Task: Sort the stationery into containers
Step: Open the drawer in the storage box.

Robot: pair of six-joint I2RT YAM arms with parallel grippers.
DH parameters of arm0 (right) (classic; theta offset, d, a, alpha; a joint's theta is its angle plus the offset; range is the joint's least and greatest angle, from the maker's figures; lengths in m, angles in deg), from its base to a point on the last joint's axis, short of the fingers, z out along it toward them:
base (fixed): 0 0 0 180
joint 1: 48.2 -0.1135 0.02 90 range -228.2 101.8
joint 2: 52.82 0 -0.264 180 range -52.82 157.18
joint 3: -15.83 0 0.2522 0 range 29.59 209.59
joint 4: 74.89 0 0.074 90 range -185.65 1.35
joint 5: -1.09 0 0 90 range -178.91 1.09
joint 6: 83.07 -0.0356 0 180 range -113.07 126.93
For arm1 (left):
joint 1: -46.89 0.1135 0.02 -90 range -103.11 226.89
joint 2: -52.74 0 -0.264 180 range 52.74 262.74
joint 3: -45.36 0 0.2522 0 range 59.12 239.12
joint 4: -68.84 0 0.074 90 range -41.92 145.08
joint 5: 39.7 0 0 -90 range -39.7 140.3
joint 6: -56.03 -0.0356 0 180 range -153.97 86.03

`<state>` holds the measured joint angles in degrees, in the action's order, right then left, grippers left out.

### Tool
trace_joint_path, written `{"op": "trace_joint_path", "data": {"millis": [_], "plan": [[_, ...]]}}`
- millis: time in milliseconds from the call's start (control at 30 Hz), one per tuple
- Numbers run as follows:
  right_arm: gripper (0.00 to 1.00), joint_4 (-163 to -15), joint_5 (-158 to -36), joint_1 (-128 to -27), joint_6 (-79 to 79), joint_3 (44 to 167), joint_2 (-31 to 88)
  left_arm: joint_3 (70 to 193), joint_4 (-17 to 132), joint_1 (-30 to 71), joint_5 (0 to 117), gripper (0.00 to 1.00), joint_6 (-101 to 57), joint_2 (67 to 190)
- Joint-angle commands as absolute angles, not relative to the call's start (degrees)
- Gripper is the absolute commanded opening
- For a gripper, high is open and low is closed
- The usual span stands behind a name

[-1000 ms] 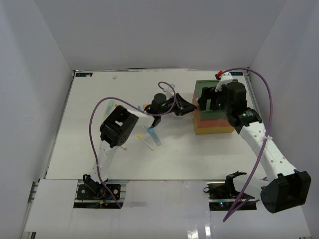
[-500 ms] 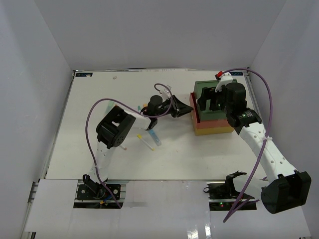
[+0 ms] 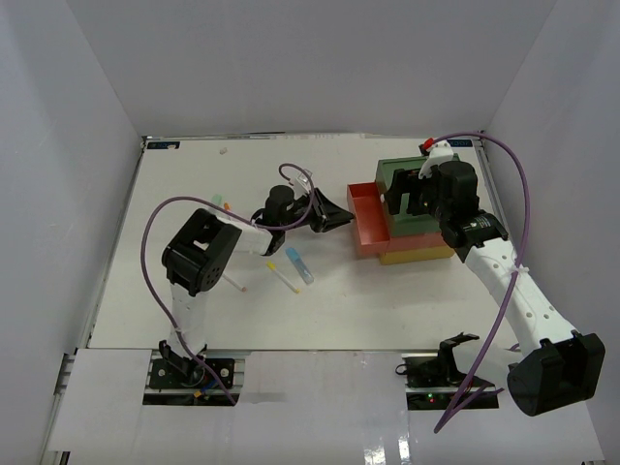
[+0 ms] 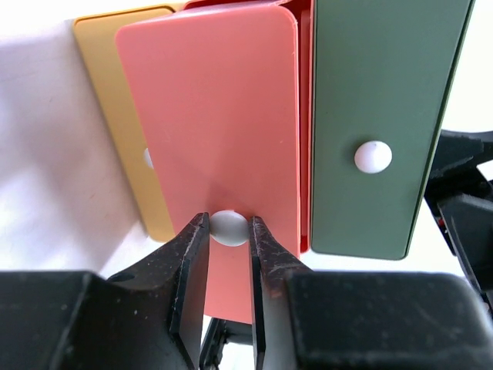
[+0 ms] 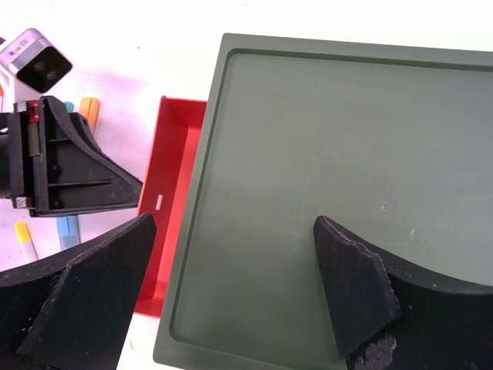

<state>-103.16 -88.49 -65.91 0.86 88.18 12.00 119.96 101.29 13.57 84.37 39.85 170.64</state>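
Out comes the red drawer (image 3: 366,221): a second ago it sat flush in the stack, now it juts left of the green drawer (image 3: 389,174) and the yellow drawer (image 3: 418,255), and my left arm has drawn back with it. From overhead, my left gripper (image 3: 346,215) just meets the drawer's front at mid-frame, but the grip itself is hidden. My left wrist camera settles it: both fingers (image 4: 189,262) are clamped on the white knob (image 4: 229,228) of the red front, low centre, with the green front to its right and the yellow edge peeking out on the left. On the right wrist view, my right gripper (image 5: 235,223) stands with its fingers spread wide above the green top; whether they touch it, I can't tell. That view also looks into the red drawer's open strip, left of the green edge. Stationery lies on the table (image 3: 339,310): a blue piece (image 3: 300,265) and a yellow-tipped stick (image 3: 282,275) below my left gripper, and coloured bits (image 3: 225,204) further left.
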Motion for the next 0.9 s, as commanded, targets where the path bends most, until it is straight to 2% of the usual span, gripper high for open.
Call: {"op": "trace_joint_path", "data": {"millis": [0, 133, 267, 400, 600, 733, 833, 867], "plan": [[0.9, -104.4, -87.2, -66.0, -0.3, 87.4, 12.1, 118.0, 98.8, 14.2, 87.6, 0.18, 37.3, 164.6], [0.9, -104.5, -87.5, -65.9, -0.3, 87.4, 12.0, 116.4, 97.8, 15.4, 88.1, 0.2, 36.8, 163.9], [0.9, -104.5, -87.9, -66.0, -0.4, 87.7, 12.0, 117.4, 95.2, 15.9, 89.0, 0.31, 35.4, 164.1], [0.9, -104.4, -87.9, -66.0, 0.0, 87.8, 11.6, 119.2, 90.0, 16.0, 89.4, 0.55, 33.4, 163.9], [0.9, -106.1, -88.3, -66.0, 1.3, 89.6, 10.5, 122.0, 78.2, 16.5, 86.6, 0.74, 27.9, 160.0], [0.9, -107.0, -87.9, -65.9, 2.6, 90.7, 8.5, 124.1, 65.7, 16.7, 80.9, 0.84, 19.7, 154.6], [0.9, -107.7, -87.8, -66.0, 2.9, 90.6, 6.7, 125.0, 52.3, 16.7, 71.7, 0.89, 14.2, 148.8], [0.9, -108.2, -88.0, -66.0, 3.0, 90.6, 5.5, 124.9, 46.3, 16.7, 65.0, 0.91, 13.5, 145.1]]}}
